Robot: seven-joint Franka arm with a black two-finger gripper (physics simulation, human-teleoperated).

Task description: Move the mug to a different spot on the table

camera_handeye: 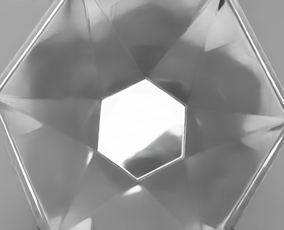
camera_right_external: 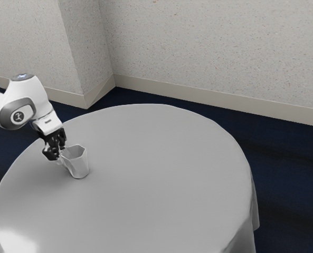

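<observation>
Pale-grey and six-sided, the mug [camera_right_external: 78, 162] stands mouth-up on the cloth-covered round table [camera_right_external: 145, 112], with the table's edge on the exterior view's left close by the mug and most of the bare cloth [camera_right_external: 177, 174] spreading away from the mug toward the exterior view's right. The Franka arm [camera_right_external: 16, 108] reaches down from the exterior view's left, its black hand [camera_right_external: 54, 151] pointing downward and set at the mug's handle on the side nearest the arm, touching or all but touching it there. Whether the hand is clamped on the handle or merely resting against it cannot be told from either picture. Seen from the wrist, the camera looks straight down the mug's upright axis: the facets of the inner wall [camera_handeye: 60, 96] slope in to a bright hexagonal floor [camera_handeye: 142, 127]. A handle can be made out in the exterior view, at the fingers. The mug appears to rest on the cloth, though a slight lean away from the arm cannot be ruled out. Judged from this, the step in hand is securing a handle grip; the move to follow would call for a lift clear of the cloth, then a carry toward the open cloth on the exterior view's right of the mug
</observation>
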